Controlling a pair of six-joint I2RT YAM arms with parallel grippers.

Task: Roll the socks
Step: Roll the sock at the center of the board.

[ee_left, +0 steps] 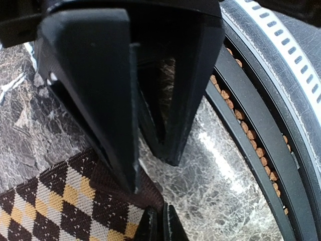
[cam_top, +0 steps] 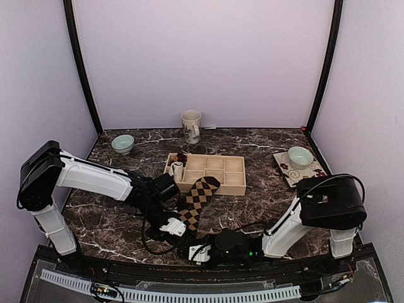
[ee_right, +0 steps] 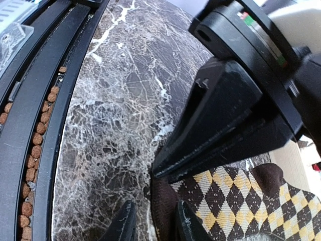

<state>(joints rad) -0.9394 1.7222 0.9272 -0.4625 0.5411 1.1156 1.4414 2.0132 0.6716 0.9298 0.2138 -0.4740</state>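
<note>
The dark brown argyle sock lies flat on the marble, its toe end resting on the wooden tray and its plain brown cuff toward the near edge. My left gripper is shut, its tips pinched on the corner of the cuff. My right gripper comes in from the right, low over the table. Its fingers stand apart astride the cuff edge, one on bare marble and one over the argyle sock. In the right wrist view the left gripper touches down just ahead of it.
A wooden divider tray holds a small white rolled sock and a dark bundle. A mug stands at the back, a bowl at the back left, and a bowl on a plate at the right. A black rail runs along the near edge.
</note>
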